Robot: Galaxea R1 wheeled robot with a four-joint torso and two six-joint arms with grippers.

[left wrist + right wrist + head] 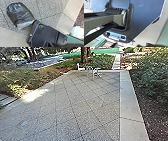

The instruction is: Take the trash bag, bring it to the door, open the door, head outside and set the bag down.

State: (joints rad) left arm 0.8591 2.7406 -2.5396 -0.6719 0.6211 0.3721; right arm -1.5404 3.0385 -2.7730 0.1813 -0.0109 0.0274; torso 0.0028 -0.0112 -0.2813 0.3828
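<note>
The trash bag [20,13], black and glossy, with creases and a paler end, lies on the speckled paving [87,102] close beside the robot's base [48,32]. The pale end is turned toward the base; whether the two touch, I cannot tell. I cannot tell how far open the left gripper is or whether it has hold of any part of the bag. For the right gripper, too, I cannot tell how far open it is or whether it holds anything.

The yard is laid with pavers whose dark joints run diagonally across much of it. A smooth concrete border [130,102] runs along the right side, with brown mulch [156,119] and leafy shrubs [152,74] beyond. On the left, low greenery [22,79] lines the paving, and a bright patch of sunlight [36,94] falls near that edge. Pale, thin-legged outdoor furniture [93,72] is at the far edge, in front of a brown tree trunk [84,55]. Farther off are a narrow pale path [116,62] on the right and a bright green strip of ground [106,51].
</note>
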